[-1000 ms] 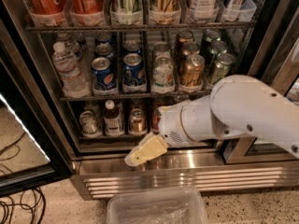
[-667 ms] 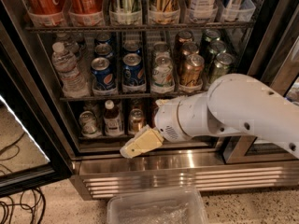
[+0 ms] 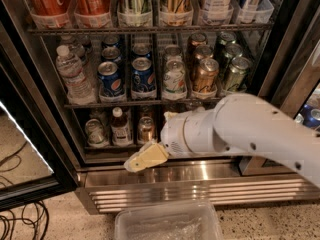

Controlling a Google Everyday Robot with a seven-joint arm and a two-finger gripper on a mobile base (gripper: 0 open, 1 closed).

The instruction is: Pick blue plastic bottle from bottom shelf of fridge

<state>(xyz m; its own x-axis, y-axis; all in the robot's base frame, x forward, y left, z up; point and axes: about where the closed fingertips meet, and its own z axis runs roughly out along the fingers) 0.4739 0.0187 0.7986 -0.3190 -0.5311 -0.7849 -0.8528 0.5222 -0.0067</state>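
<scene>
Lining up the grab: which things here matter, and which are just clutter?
Job: small bottle on the bottom shelf of the fridge; gripper low in front, below-right of it in view.
Clutter: Pepsi cans, water bottle, floor bin, cables.

Your gripper (image 3: 144,158) hung low before the fridge (image 3: 210,186), just in front of the bottom shelf (image 3: 102,147). The blue plastic bottle (image 3: 120,128) stood upright there, between a silver can (image 3: 95,132) and a copper can (image 3: 146,129), apart from the gripper.
</scene>
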